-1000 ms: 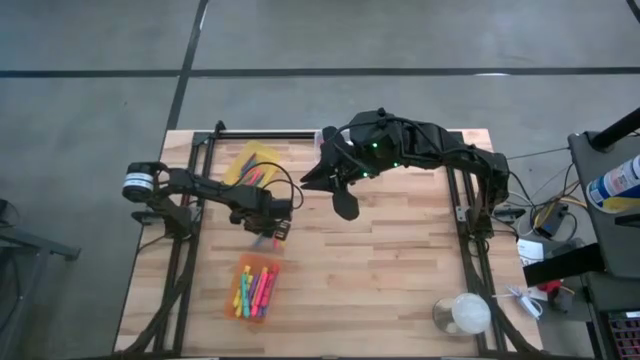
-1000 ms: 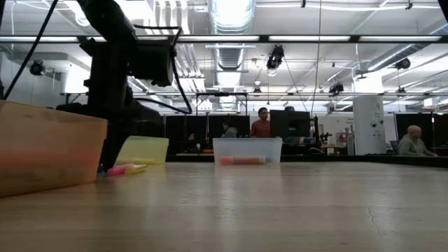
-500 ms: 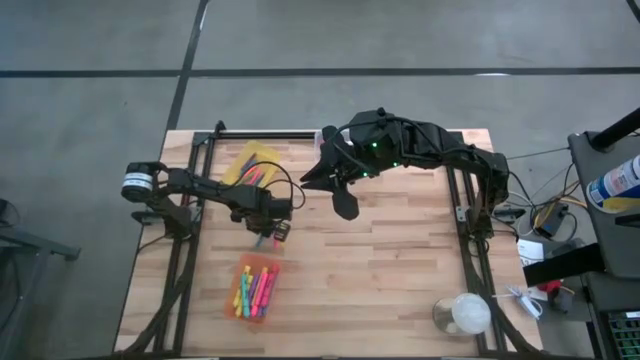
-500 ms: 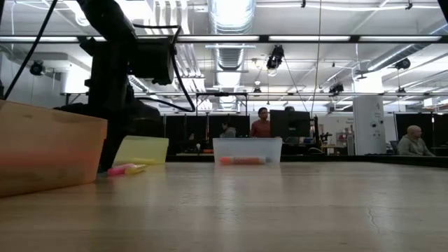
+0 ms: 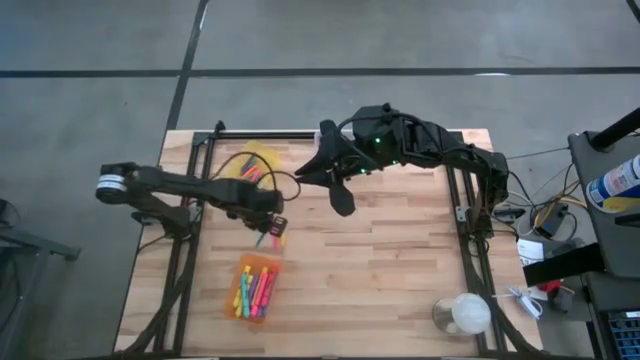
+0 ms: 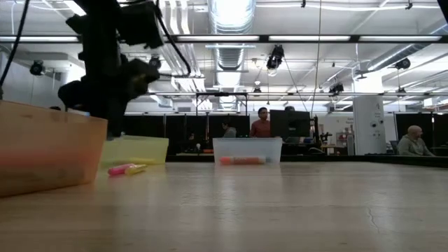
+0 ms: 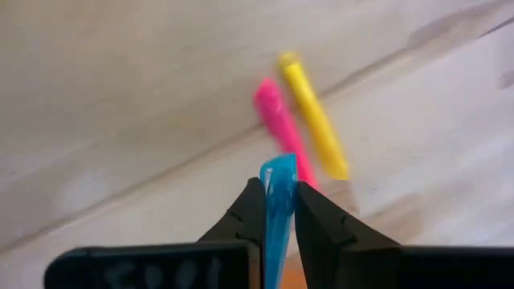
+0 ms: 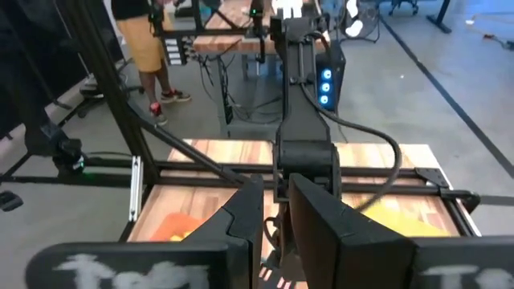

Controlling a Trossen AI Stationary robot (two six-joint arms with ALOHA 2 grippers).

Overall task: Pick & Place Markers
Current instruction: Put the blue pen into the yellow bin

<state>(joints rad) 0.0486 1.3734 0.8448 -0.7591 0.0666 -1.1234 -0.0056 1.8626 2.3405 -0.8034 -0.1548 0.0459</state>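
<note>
My left claw pinches a blue marker above the tabletop; my wrist view shows it, over pink and yellow markers. My right claw is closed, empty.

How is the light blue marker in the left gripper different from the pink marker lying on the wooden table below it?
The light blue marker is clamped between the left gripper fingers and lifted off the wood, while the pink marker lies loose and flat on the wooden table. The blue one has nothing beside it; the pink one lies next to a yellow marker. Both are short, thin, brightly coloured sticks.
</note>
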